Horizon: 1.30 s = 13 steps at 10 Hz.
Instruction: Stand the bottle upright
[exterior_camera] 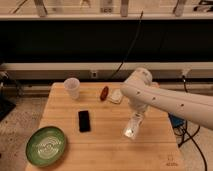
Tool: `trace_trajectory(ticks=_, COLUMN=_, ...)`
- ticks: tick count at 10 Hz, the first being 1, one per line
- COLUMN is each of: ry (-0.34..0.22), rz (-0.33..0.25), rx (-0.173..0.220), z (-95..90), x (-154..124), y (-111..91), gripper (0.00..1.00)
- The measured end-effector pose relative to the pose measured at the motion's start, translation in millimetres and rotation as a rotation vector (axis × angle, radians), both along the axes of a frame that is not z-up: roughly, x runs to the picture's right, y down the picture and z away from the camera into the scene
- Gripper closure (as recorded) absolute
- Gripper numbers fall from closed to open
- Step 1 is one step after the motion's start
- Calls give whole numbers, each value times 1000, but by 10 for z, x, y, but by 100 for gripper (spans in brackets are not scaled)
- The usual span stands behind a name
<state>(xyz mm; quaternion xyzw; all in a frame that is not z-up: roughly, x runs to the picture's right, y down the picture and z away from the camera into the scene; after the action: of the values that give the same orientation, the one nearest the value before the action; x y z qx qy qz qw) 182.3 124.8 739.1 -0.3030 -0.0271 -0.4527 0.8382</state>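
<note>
My gripper (134, 121) is low over the table (105, 146), right side, fingers shut with no bottle in them.

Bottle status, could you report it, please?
End effector low over wooden table, right of centre. No bottle at its tip. Black rectangular phone left, apart.

There's just one camera, set high on the near side of the wooden table (107, 150) and tilted down across it toward the dark wall (75, 45) behind. The arm (170, 102) enters from the right, its gripper (138, 113) low over the table's right half.
</note>
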Motion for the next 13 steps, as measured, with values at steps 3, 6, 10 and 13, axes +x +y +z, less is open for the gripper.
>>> trace_trajectory(ticks=3, ry=5, rz=-1, rx=6, z=46, x=-79, y=-86, gripper=100)
trace_trajectory(ticks=6, ry=17, rz=6, rx=9, z=94, x=-171, y=-159, gripper=100)
trace_trajectory(ticks=10, ry=36, rz=11, rx=10, z=135, x=-244, y=-246, gripper=100)
trace_trajectory(ticks=13, ry=54, rz=31, rx=2, z=149, x=-247, y=-319, gripper=100)
